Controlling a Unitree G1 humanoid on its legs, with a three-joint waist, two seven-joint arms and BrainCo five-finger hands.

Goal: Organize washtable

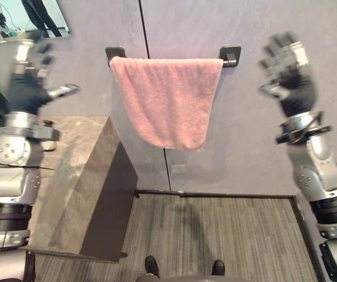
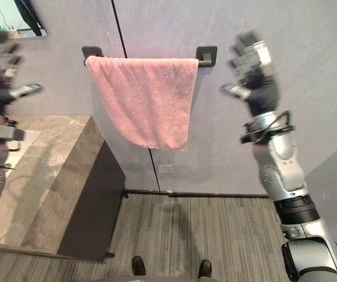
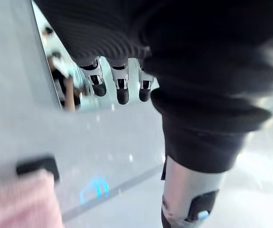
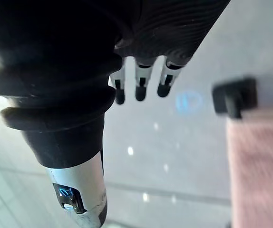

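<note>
The pink towel (image 1: 167, 100) hangs draped over a black wall bar (image 1: 229, 55), its lower edge sloping down to the right. It hangs free of both hands. The left hand (image 1: 30, 79) is raised beside the wall to the left of the towel, above the grey stone counter (image 1: 74, 154), with fingers straight and thumb held apart. The right hand (image 1: 289, 73) is raised to the right of the towel, fingers spread and holding nothing. A mirror (image 1: 22, 17) is mounted above the counter.
</note>
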